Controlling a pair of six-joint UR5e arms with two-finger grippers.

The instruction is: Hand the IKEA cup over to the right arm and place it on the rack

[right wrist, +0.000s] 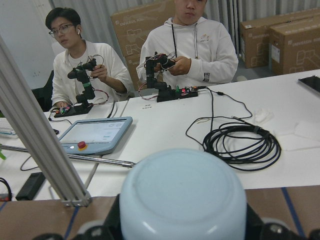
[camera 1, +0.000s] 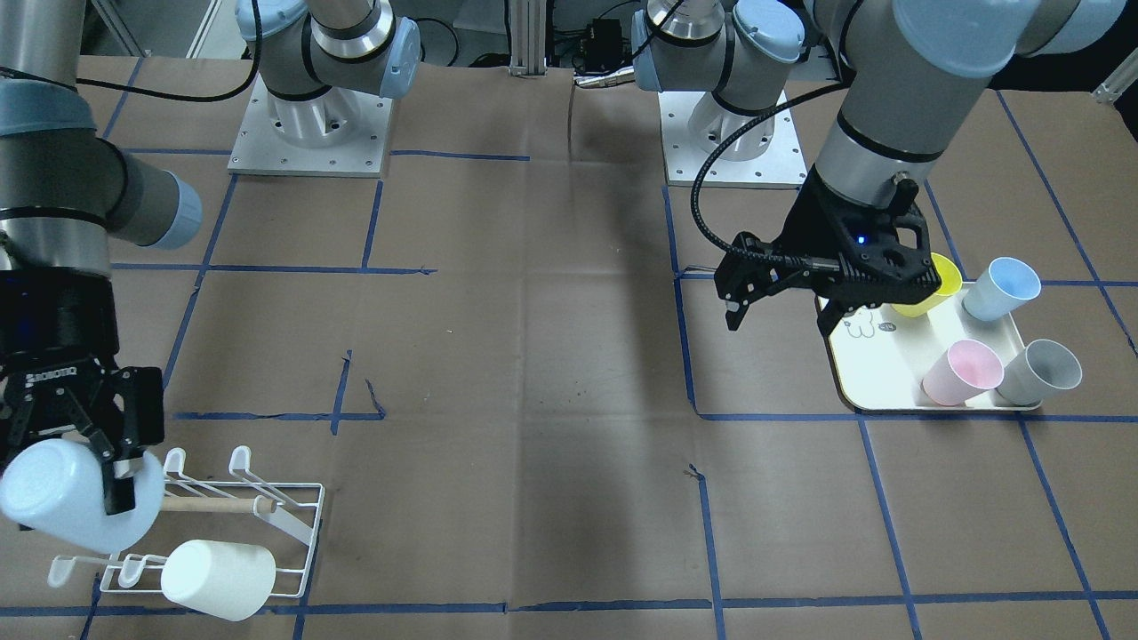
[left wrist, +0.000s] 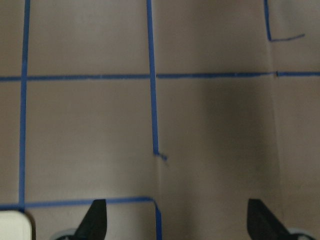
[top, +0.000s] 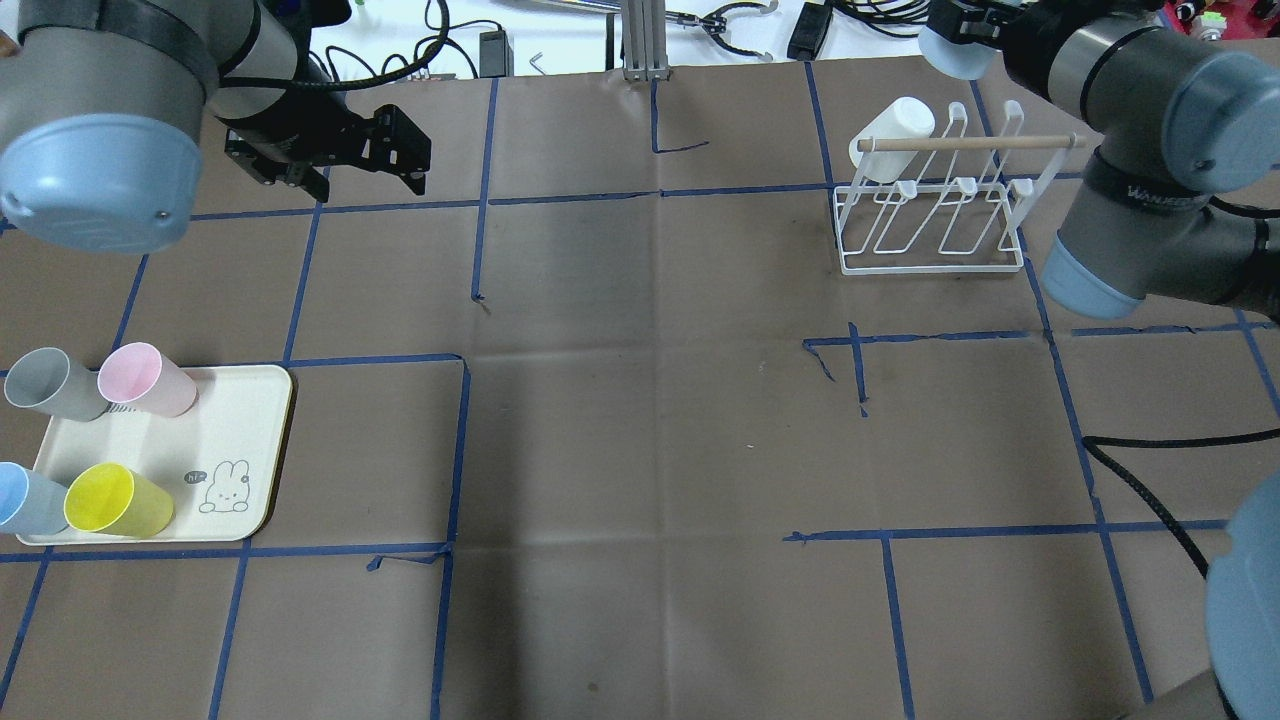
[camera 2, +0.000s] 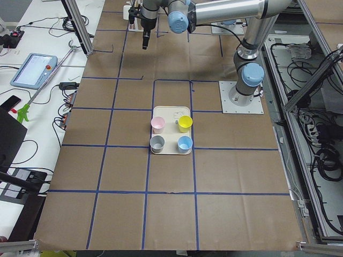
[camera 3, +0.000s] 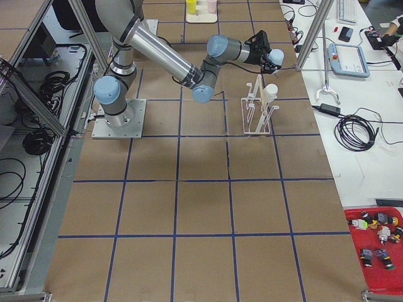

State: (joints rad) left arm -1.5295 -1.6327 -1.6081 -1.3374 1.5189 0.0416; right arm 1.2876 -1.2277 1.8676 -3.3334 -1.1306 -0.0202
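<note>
We see the right gripper point(camera 1: 111, 484) clenched on the pale blue cup point(camera 1: 71, 498). The cup hangs just beside the end of the rack point(camera 1: 284, 511), above the table and not yet on a prong. It lies on its side with its rounded base pointing away from the wrist, so the base fills the lower part of the right wrist view. We judge this tilt is meant to bring the mouth over an upturned prong.

1 white cup point(camera 1: 218, 578) sits slanted on a prong at the rack's other end. That shows how the blue one should finish.

The left gripper point(camera 1: 742, 298) hangs released and empty just beside the tray point(camera 1: 876, 378). Its fingers stand well apart over bare paper in its own wrist view. We take the hand-over as done, and 4 cups wait on the tray.

For writing, we read "ROBOTIQ" in white on the right gripper's body. The tray carries a rabbit drawing with a small "hi~" bubble. The right arm point(top: 1150, 200) bears a band of lettering that we cannot read with confidence.
</note>
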